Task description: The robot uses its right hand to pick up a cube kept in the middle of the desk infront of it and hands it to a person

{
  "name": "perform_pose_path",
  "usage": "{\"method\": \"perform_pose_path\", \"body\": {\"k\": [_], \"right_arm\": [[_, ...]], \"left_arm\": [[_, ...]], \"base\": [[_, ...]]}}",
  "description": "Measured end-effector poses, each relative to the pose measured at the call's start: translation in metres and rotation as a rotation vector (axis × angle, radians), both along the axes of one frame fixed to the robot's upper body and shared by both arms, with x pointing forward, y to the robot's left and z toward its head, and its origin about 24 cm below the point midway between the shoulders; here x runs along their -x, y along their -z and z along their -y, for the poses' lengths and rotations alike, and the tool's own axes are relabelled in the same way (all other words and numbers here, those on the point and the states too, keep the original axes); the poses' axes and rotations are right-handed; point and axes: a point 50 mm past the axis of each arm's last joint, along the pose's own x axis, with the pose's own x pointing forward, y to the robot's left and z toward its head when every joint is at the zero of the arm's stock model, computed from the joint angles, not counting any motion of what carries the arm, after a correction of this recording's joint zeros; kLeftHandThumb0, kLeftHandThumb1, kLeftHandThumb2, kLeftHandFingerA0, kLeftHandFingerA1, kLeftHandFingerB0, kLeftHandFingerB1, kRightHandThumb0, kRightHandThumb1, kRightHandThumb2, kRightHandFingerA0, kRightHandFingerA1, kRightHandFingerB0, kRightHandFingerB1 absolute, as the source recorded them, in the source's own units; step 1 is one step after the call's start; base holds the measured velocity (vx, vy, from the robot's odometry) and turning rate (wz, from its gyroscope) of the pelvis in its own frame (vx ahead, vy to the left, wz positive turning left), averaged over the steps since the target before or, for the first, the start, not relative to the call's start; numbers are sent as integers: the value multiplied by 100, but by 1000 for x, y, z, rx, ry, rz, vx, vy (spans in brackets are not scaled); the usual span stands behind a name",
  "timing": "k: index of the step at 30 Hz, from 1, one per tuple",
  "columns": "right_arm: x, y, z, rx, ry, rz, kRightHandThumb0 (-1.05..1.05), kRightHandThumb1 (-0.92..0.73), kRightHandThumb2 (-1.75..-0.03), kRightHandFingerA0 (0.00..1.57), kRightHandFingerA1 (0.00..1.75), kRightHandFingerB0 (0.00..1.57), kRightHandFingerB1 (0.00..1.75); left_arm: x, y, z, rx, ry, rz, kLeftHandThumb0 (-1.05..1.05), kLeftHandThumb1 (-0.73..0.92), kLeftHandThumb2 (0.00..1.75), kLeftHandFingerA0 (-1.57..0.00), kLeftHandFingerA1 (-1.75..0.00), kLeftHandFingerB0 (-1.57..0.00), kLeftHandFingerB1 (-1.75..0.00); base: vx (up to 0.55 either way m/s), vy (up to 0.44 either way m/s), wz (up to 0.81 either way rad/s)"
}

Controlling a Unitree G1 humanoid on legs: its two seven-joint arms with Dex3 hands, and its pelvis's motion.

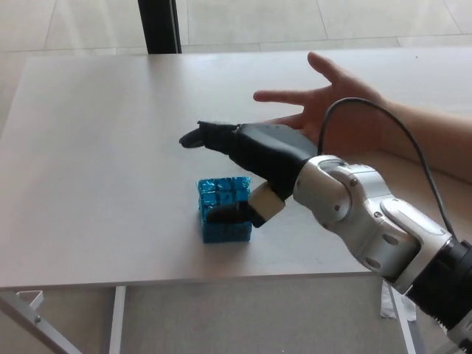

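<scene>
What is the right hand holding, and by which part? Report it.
Nothing yet. The right hand is open over the blue cube, thumb by the cube's near right side, fingers spread above it; the cube sits on the desk.

Right hand [243, 158]: black, thick fingers, with a beige block at the thumb base.
Forearm [361, 217]: rounded silver-grey casing, black section nearer the body.
Cable [369, 110]: thin, black, looping above the wrist.

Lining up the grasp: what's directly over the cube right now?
The right hand hangs over the cube, fingers apart, thumb against its right front. The cube's right side is covered, so contact there cannot be seen.
</scene>
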Motion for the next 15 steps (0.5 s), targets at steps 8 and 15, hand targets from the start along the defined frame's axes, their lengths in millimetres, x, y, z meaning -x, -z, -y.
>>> {"method": "perform_pose_path", "body": {"k": [8, 15], "right_arm": [[4, 9, -3, 140, -28, 60, -91, -74, -63, 20, 63, 18, 41], [6, 13, -6, 280, -57, 87, -95, -74, -63, 16, 60, 11, 43]], "left_arm": [[-2, 0, 1, 0, 18, -4, -74, 72, 62, -46, -52, -45, -41], [-3, 0, 1, 2, 27, -7, -76, 71, 62, -48, -57, -50, -43]], "base": [[0, 0, 0], [0, 0, 0]]}}
